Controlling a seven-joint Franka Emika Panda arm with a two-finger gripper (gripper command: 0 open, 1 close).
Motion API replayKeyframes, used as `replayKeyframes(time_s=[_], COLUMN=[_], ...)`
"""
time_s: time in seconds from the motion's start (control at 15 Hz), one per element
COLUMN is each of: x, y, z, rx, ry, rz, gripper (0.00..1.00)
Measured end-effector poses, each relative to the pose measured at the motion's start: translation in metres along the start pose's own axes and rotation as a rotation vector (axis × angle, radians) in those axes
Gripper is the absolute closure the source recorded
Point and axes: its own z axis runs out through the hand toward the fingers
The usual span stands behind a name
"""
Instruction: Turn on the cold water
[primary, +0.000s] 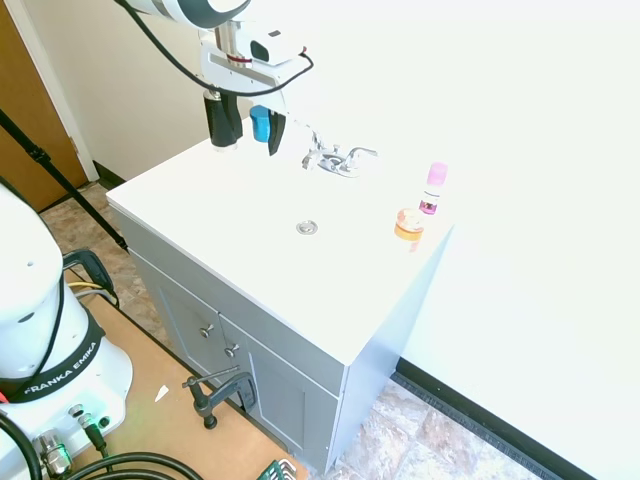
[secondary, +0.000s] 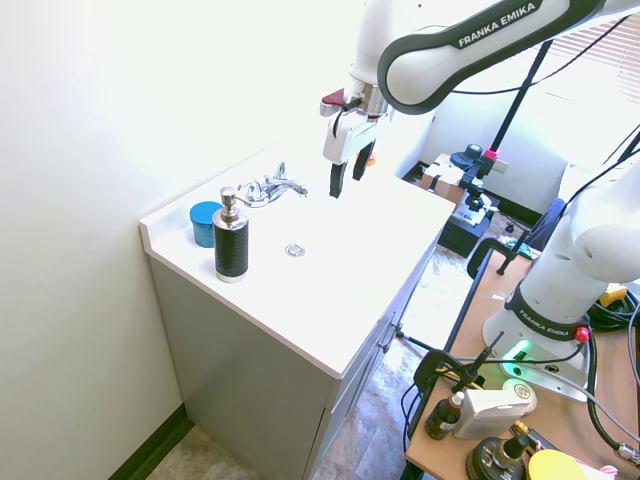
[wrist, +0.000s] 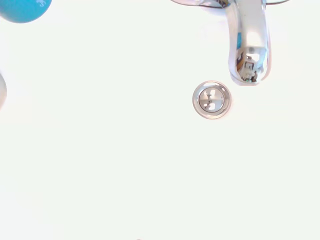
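Shiny chrome faucet (primary: 336, 158), short spout, two slim levers

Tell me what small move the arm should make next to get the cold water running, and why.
Probably lower the tool toward one of the faucet levers. The tool hangs open above the counter, beside the faucet, touching neither lever, and no water runs from the spout.

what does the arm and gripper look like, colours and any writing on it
The arm is glossy white with rounded link covers and dark grey bands at the joints; one band carries "FRANKA EMIKA" in white capitals. A black cable runs along it in the first exterior view. The wrist block is white with a small red part. The gripper has two slim black fingers, and they stand apart.
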Motion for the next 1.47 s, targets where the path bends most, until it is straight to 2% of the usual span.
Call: replayKeyframes(time_s=[0.13, 0.27, 0.4, 0.6, 0.73, 1.0, 1.47], x=[0.000, 0.003, 0.012, 0.046, 0.076, 0.119, 0.148], y=[-0.001, -0.008, -0.019, -0.026, -0.030, -0.052, -0.061], z=[0.000, -0.003, -0.003, 0.015, 0.028, 0.042, 0.071], rx=[0.003, 0.047, 0.113, 0.163, 0.167, 0.156, 0.114], ry=[0.001, 0.047, 0.144, 0.287, 0.354, 0.441, 0.474], rz=[0.009, 0.054, 0.088, 0.130, 0.159, 0.177, 0.189], gripper=[0.00, 0.00, 0.00, 0.00, 0.00, 0.00, 0.00])
